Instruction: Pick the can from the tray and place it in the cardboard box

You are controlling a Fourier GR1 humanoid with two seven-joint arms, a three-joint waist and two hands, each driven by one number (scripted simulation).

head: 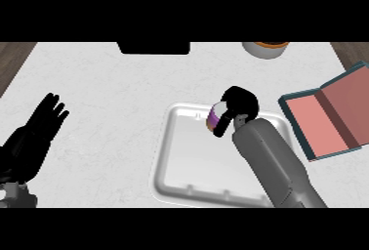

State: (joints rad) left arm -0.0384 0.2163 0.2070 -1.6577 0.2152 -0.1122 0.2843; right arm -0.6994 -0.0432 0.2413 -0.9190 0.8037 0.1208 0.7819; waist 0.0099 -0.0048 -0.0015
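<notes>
Your right hand [239,103] has its fingers [225,128] curled round the can [215,116] over the middle of the white tray's far edge, cardboard box [333,117] lying open at the counter's [108,93] right edge, left hand [39,128] open, resting near the left edge.

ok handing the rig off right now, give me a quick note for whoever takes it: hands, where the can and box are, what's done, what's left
Right hand: curled round the can, over the far middle part of the white tray. Whether the can is lifted off the tray or not cannot be told from this view.
Left hand: open, resting at the left edge of the counter, holding nothing.
Cardboard box: open, on the counter to the right of the tray, nothing visible inside.
Done: can grasped.
Left: carry the can right to the box, set it inside, release.
</notes>
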